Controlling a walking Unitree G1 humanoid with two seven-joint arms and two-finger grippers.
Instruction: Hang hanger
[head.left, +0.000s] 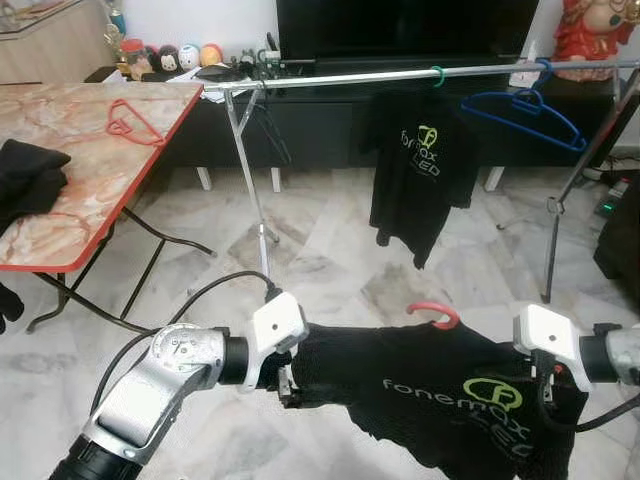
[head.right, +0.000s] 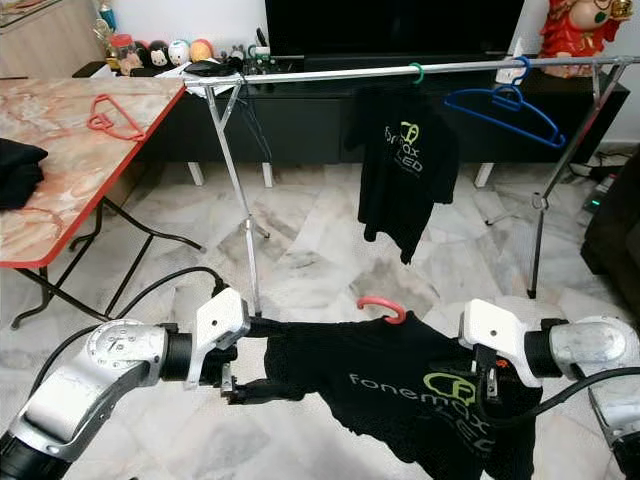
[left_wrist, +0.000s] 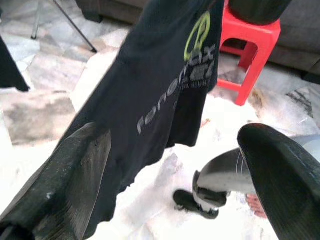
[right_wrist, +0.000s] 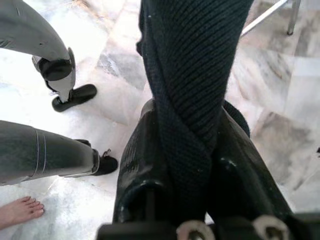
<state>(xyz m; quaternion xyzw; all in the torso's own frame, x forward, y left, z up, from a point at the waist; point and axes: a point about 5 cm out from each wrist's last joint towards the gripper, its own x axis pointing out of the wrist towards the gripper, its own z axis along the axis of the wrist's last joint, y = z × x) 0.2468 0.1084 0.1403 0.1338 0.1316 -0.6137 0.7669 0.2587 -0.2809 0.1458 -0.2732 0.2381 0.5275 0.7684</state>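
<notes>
A black t-shirt (head.left: 420, 385) with a "fonemax" print rides on a red hanger; the hanger's hook (head.left: 435, 312) sticks up from the collar. I hold it stretched low between my arms, in front of the silver rack rail (head.left: 400, 75). My right gripper (right_wrist: 185, 125) is shut on a twisted bunch of the shirt's fabric at its right shoulder. At the left shoulder my left gripper (head.right: 268, 358) stands open, its fingers (left_wrist: 75, 175) spread wide and the cloth resting against one of them.
On the rail hang another black t-shirt (head.left: 415, 170) on a green hanger and a bare blue hanger (head.left: 525, 110). A marble-topped table (head.left: 60, 245) at the left carries a red hanger (head.left: 130, 122) and dark clothes (head.left: 25, 180). A person's bare foot (right_wrist: 20, 212) is close by. A red stool (left_wrist: 250, 45) stands behind.
</notes>
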